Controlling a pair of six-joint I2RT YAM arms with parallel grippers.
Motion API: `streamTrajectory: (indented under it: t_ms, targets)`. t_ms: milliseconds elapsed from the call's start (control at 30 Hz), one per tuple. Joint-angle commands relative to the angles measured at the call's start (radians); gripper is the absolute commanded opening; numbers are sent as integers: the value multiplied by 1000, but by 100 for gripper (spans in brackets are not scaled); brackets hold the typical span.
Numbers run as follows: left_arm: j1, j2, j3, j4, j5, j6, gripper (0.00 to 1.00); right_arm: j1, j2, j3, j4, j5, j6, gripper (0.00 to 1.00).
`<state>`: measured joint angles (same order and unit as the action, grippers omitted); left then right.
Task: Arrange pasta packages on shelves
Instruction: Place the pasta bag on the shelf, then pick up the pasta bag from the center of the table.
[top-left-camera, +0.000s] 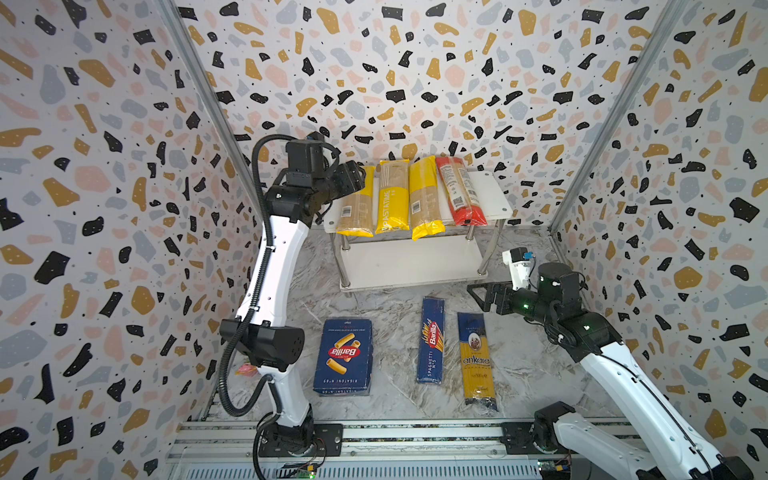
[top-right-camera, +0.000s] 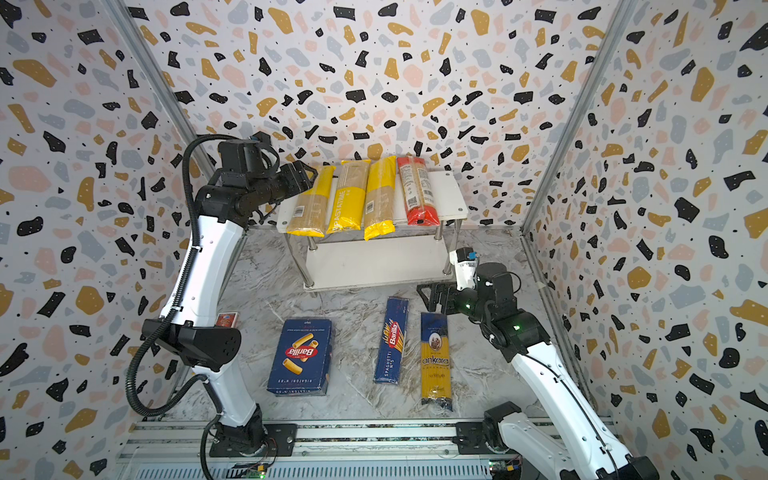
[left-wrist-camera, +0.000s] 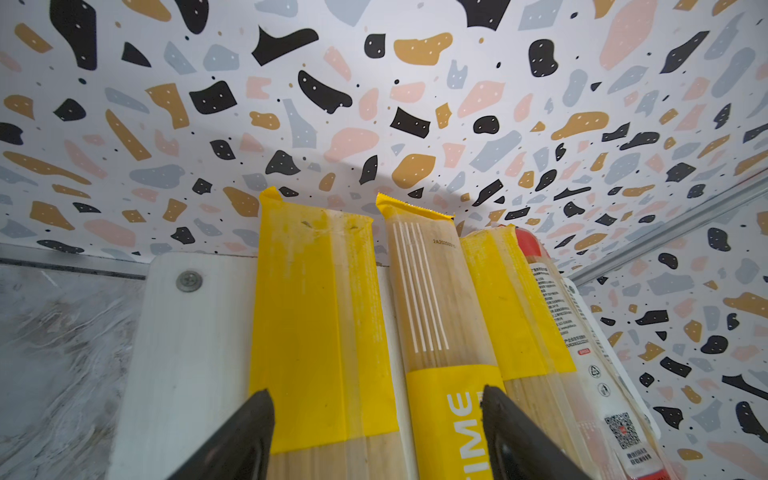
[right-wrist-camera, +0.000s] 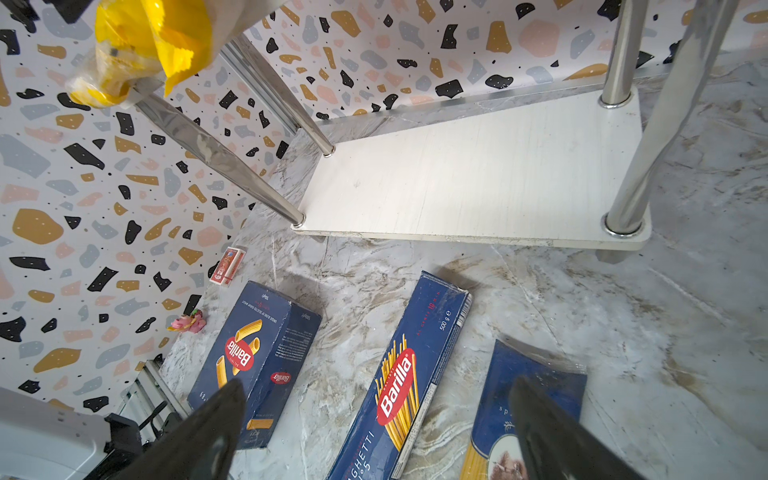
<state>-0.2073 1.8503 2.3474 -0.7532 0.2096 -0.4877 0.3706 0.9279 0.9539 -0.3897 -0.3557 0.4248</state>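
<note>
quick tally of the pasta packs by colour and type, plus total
yellow bags: 3
red bag: 1
ankara bag: 1
blue boxes: 2
total: 7

four bags (top-left-camera: 392, 195) on top shelf (top-left-camera: 492, 195), three packs (top-left-camera: 431, 338) before it

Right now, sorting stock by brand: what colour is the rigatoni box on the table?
Dark blue. The rigatoni box shows best in a top view.

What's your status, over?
Left gripper open above top shelf. Right gripper open, empty. Four bags shelved; three packs on table. Lower shelf bare.
</note>
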Motion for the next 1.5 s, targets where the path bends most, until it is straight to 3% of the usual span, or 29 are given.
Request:
streamTrajectory:
  t_ms: [0,67,367,533,733,1100,1467]
  targets:
    - [5,-70,4,109,82,-14,88,2,-21,28,-12,39,1,99]
    - [5,-114,-20,134,120,-25,100,1,-24,33,-35,93,14,99]
    - [5,-492,-464,255,54,-26,99,1,-6,19,-146,265,74,99]
    - [3,-720,-831,313,53,-32,100,1,2,-40,-153,310,131,99]
    - [-13,-833,-1136,348,75,-70,99,21,35,-107,-181,342,167,99]
    - [-376,-826,-1398,299,-111,-57,99,173,91,-215,-178,350,256,99]
    - [-625,-793,-1545,359,-201,-129,100,186,113,-318,-163,356,292,99]
